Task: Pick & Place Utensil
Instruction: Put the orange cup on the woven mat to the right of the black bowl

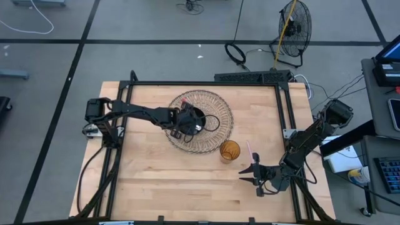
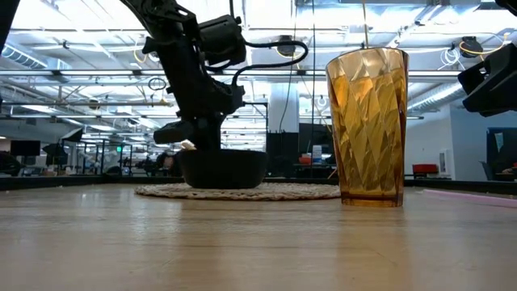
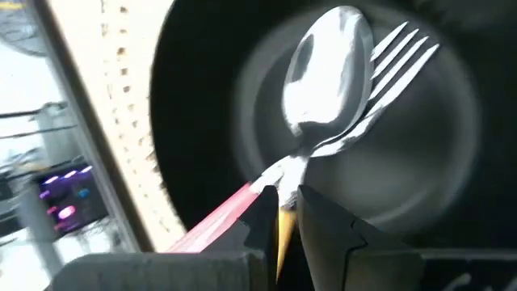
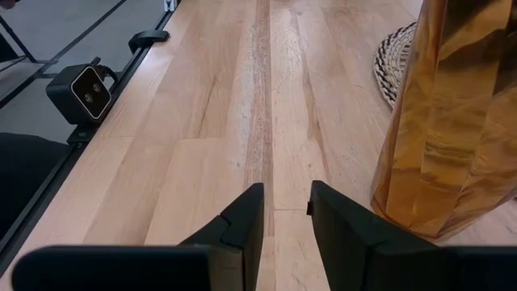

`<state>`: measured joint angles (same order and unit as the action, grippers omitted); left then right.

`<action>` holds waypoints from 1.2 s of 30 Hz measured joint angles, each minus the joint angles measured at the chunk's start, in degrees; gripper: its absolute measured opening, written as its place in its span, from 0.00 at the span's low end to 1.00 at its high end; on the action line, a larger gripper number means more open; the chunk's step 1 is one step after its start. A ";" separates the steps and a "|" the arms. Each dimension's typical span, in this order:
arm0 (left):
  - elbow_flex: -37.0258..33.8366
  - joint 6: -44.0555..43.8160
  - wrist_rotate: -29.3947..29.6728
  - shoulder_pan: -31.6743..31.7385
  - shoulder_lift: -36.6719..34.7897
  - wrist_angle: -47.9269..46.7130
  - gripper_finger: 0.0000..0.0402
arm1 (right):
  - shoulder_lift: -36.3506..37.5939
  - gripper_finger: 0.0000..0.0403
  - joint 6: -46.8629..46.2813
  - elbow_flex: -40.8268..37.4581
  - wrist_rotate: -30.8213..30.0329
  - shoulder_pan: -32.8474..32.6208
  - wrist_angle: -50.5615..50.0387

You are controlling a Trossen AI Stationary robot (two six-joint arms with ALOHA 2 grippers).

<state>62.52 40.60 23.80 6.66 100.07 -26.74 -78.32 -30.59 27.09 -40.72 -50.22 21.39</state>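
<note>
A black bowl (image 1: pixel 195 117) (image 2: pixel 222 168) stands on a round woven mat (image 1: pixel 215 106). In the left wrist view it holds a silver spoon (image 3: pixel 327 73) and a silver fork (image 3: pixel 396 61) with a pink handle (image 3: pixel 222 214). My left gripper (image 1: pixel 186 122) (image 3: pixel 283 222) reaches into the bowl and is shut on the spoon. An amber faceted cup (image 1: pixel 229 150) (image 2: pixel 367 121) (image 4: pixel 452 121) stands upright on the table near the mat. My right gripper (image 1: pixel 250 173) (image 4: pixel 287 214) waits open, low over the table, beside the cup. My left gripper pinches the spoon's yellow handle (image 3: pixel 283 230), just behind the neck, between its two fingers (image 3: pixel 323 226). The fingers lie along the handle. The spoon's head points away from the gripper over the bowl's inside, crossing the fork. Whether the spoon is lifted clear of the bowl, I cannot tell.
A thin pink stick (image 1: pixel 249 149) lies on the table right of the cup. A black metal frame (image 1: pixel 206 83) borders the wooden table (image 1: pixel 162 181). Bare wood stretches along the near side. A small camera (image 4: pixel 89 90) sits at the table's edge.
</note>
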 joint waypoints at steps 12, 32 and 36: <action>0.00 -8.53 6.71 -3.12 -14.82 0.33 0.14 | 0.00 0.23 0.26 0.00 0.00 0.00 -0.02; 0.00 -21.95 -11.58 -14.03 -32.31 1.75 0.06 | 0.00 0.23 0.46 0.00 0.08 0.00 0.21; 0.00 -22.89 -11.59 -16.78 -32.31 1.70 0.06 | 0.00 0.23 1.44 0.00 0.23 -0.02 0.56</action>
<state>62.52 17.71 12.21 -10.12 67.76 -25.04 -78.32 -29.15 27.09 -40.49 -50.24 21.95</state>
